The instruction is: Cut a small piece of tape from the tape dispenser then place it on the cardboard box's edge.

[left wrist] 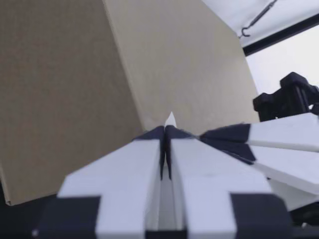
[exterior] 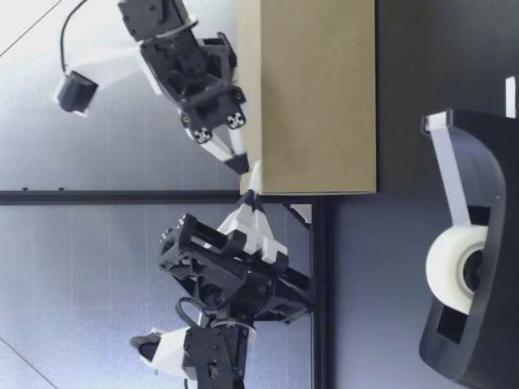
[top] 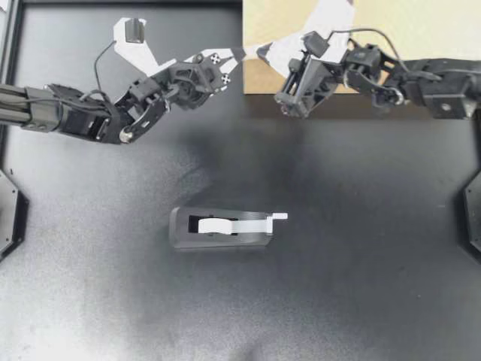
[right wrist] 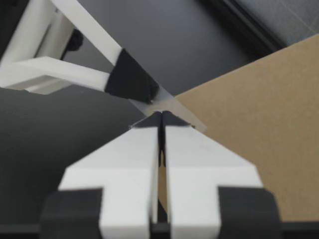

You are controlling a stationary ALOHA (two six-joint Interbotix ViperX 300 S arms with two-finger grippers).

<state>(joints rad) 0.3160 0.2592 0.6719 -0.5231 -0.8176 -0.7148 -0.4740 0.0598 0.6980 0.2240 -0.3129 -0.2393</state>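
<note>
My left gripper (top: 242, 53) and my right gripper (top: 261, 51) meet tip to tip at the near left corner of the cardboard box (top: 406, 30). Both are shut. The left wrist view shows my left gripper (left wrist: 164, 130) pinching a small piece of tape (left wrist: 170, 119), which pokes out past its tips toward the box (left wrist: 75, 99). In the right wrist view, the clear tape strip (right wrist: 187, 117) runs from the left gripper's dark fingertip (right wrist: 129, 79) across my right gripper (right wrist: 160, 115), right at the box's edge (right wrist: 259, 99). The black tape dispenser (top: 222, 229) lies mid-table.
The dispenser (exterior: 478, 267) with its white roll (exterior: 454, 267) stands close to the low camera, well apart from both arms. The box (exterior: 316, 97) rises at the back of the table. Black frame rails border the table's sides.
</note>
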